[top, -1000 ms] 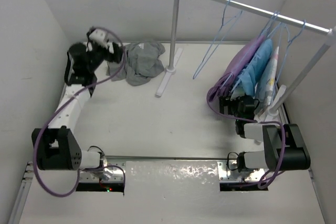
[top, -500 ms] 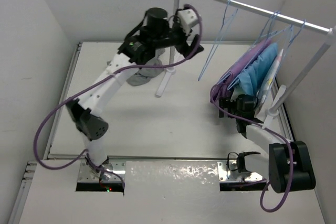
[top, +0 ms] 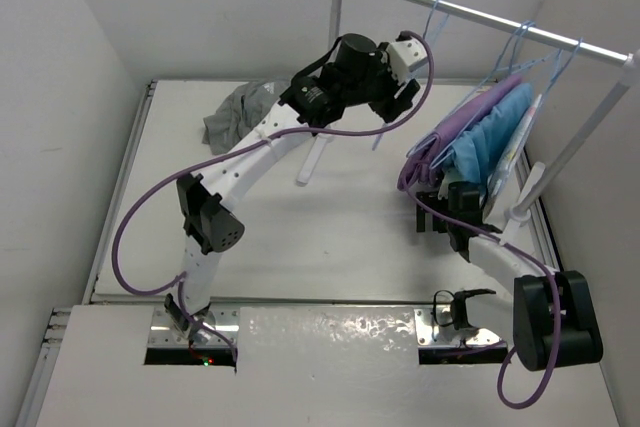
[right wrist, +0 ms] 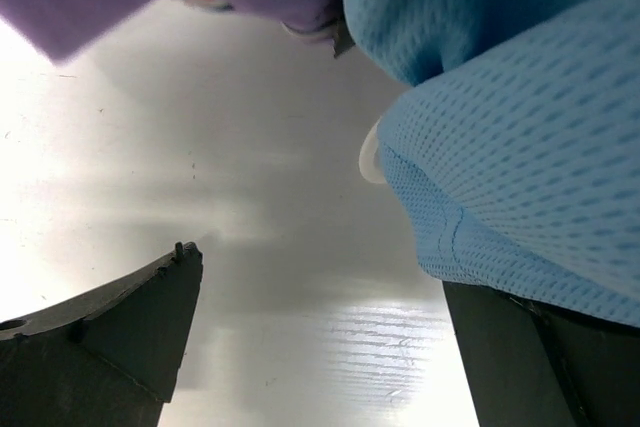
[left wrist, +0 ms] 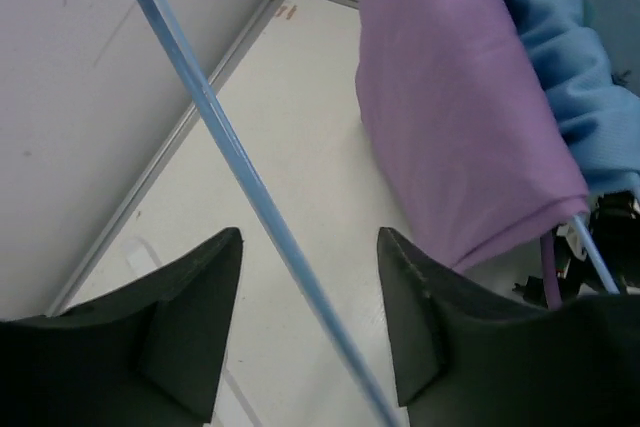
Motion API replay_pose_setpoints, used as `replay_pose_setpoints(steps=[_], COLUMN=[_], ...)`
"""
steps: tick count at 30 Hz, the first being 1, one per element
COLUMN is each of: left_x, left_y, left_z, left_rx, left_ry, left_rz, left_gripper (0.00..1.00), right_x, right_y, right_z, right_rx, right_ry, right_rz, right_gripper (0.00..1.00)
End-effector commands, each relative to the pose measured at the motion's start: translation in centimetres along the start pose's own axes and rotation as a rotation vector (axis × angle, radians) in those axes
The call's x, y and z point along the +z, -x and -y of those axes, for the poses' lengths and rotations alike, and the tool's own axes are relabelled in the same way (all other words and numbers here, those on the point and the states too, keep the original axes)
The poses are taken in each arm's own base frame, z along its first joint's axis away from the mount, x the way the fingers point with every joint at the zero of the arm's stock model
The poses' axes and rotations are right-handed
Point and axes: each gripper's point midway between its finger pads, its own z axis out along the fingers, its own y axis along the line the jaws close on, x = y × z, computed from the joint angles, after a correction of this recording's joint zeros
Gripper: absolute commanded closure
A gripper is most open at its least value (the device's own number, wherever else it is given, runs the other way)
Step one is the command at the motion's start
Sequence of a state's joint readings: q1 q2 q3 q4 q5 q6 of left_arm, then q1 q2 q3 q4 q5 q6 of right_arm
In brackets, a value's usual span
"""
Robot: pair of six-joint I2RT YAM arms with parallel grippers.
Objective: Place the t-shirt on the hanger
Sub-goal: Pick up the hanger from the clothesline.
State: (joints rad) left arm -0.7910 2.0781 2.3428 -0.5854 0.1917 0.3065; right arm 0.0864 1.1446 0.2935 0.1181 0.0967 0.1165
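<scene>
Left jaws now astride hanger point(left wrist: 237, 162), wrist-view only

t-shirt point(top: 235, 112) part-hidden behind left arm point(top: 252, 152), hanger point(left wrist: 254, 187) — cropped

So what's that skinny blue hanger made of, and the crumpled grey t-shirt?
The hanger looks like thin wire with a smooth pale-blue coat, maybe paint or plastic. It is slim, runs straight and has a slight shine. The t-shirt looks like soft, matte grey cloth, probably cotton knit, because it lies slumped in loose folds.
</scene>
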Motion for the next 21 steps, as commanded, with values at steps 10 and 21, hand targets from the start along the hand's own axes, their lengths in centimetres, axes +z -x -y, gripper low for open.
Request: replay_pose_setpoints(steps=[10,21], left_x=[-1.2,-5.7], left_y=[1.3,6.2], left_z=[-3.0,-5.9], left_rx=[0.013,0.068], left_ry=[0.2,0.358], left_rz=[0.02,0.123], left_gripper=[0.93,1.0], right_x=[-1.4,-4.5], right_y=[0.9,-0.5], right_z=[-1.3,-4.7], right_rx=[0.043,0.041], right_ry=[0.047,0.213], right_rz=[-0.032,-0.092], right_gripper=[0.01,0.01])
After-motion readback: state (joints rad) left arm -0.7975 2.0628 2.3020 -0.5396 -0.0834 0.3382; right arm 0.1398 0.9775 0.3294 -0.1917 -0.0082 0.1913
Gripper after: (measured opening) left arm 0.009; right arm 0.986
